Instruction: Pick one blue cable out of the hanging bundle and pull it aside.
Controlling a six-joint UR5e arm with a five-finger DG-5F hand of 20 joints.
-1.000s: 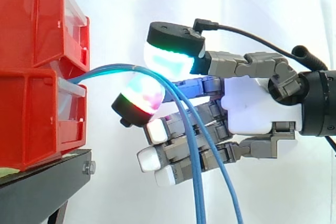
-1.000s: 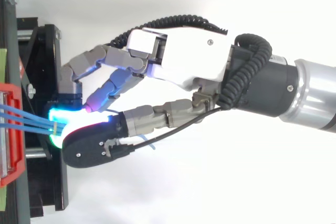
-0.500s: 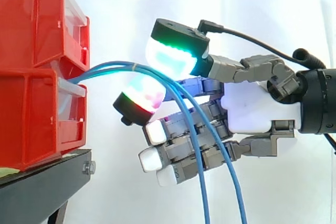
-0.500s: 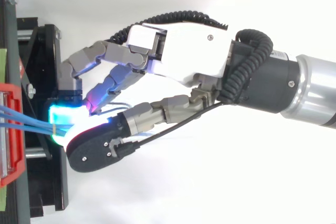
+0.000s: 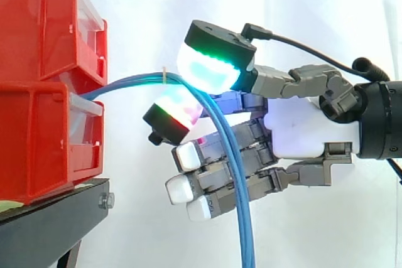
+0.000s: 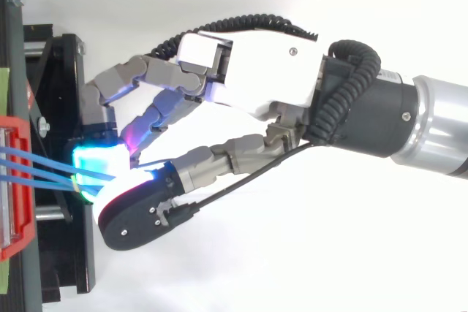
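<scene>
Several thin blue cables (image 5: 129,82) come out of the lower red bin (image 5: 38,142), arch to the right and hang down close together (image 5: 244,230). A small pale tie (image 5: 164,75) binds them near the top of the arch. My hand (image 5: 304,131) reaches in from the right. Its thumb pad (image 5: 210,67) glows green and cyan above the cables, and a finger pad (image 5: 179,108) glows red and green just beneath them, pinching the cables between. The other fingers (image 5: 188,186) curl below, behind the hanging strands. From above, the cables (image 6: 36,166) run into the gap between the glowing pads of my hand (image 6: 256,78).
Two red bins are stacked on a black stand (image 5: 50,224) at the left, the upper red bin (image 5: 44,23) overhanging the lower. In the top view the black stand (image 6: 58,71) lies just beyond my fingertips. A white curtain hangs behind.
The hanging strands, spread apart before, now fall together in one line. The thumb and finger pads have shifted slightly away from the bins, and the cable arch has risen a little.
</scene>
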